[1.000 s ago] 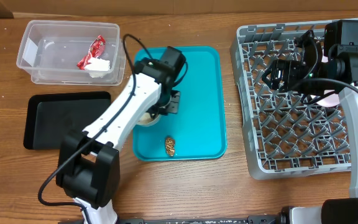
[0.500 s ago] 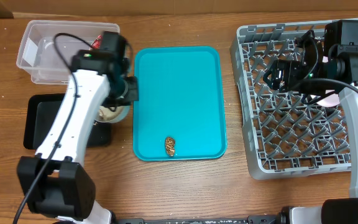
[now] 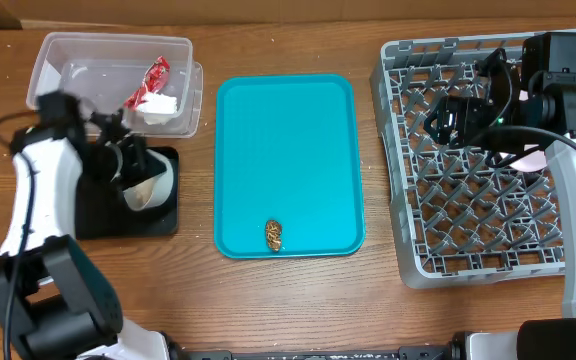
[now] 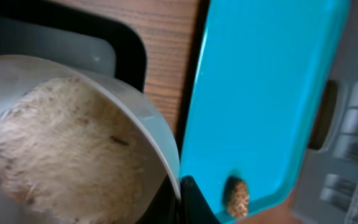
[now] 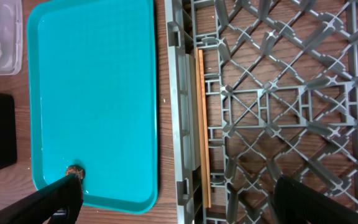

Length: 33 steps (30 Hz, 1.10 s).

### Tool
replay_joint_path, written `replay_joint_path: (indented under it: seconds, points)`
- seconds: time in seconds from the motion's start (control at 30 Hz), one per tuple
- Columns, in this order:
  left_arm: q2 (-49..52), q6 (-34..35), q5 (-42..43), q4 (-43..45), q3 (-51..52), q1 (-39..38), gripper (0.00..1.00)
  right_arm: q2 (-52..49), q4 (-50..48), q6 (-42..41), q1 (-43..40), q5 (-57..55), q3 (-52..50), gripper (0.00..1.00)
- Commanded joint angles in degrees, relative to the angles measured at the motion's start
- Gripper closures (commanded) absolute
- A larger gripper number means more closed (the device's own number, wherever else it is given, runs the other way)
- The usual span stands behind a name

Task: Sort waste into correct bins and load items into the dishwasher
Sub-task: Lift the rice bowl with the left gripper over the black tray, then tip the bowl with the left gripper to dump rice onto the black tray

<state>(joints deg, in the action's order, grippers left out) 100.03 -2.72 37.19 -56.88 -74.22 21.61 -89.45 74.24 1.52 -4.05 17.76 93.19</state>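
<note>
Tilted above the black tray (image 3: 118,222): a white bowl (image 3: 148,188), with a flat cake of rice (image 4: 67,149) clinging to its inside. Clamped at the rim by the left gripper (image 3: 123,162), fingers closed on it. In the wrist view, two dark fingertips, one on each side of the rim.

Just behind the black tray, the clear tub (image 3: 78,75), with the red-and-white wrapper (image 3: 148,84) and a white scrap (image 3: 164,106) lying at its right end. Beside both bins, the teal tray (image 3: 288,150), with a lone brown lump (image 3: 274,235) near its front edge.

Further right, well apart from the bowl, the grey rack (image 3: 468,220). Inside it, flat along the left wall, the chopsticks (image 5: 202,124). Under the right arm, a pale pink patch (image 3: 534,158), probably the plate, mostly hidden.

Above the rack's rear left part, the right gripper (image 3: 446,118), fingers (image 5: 58,196) spread wide, nothing between them.
</note>
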Motion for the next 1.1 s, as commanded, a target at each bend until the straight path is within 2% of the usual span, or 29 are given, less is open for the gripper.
replay_joint_path:
  seconds: [0.0, 0.2, 0.4, 0.73, 1.07]
  points:
    - [-0.33, -8.55, 19.10, 2.51, 4.22, 4.94, 0.96, -0.11, -0.07, -0.07, -0.04, -0.13, 0.50, 0.00]
    - [0.57, -16.87, 35.45, 3.56, 7.91, 12.31, 0.96, -0.11, 0.02, -0.04, -0.04, -0.13, 0.50, 0.00]
    - [0.59, -17.92, 47.45, 3.58, 8.46, 17.88, 0.96, -0.11, 0.07, -0.07, -0.04, -0.13, 0.50, 0.00]
    - [0.59, -11.39, 53.40, 3.63, 8.46, 21.31, 0.96, -0.11, 0.02, -0.04, -0.04, -0.13, 0.50, 0.00]
    - [0.59, -11.41, 53.24, 5.40, 8.46, 21.35, 0.96, -0.11, -0.04, -0.04, -0.04, -0.15, 0.50, 0.00]
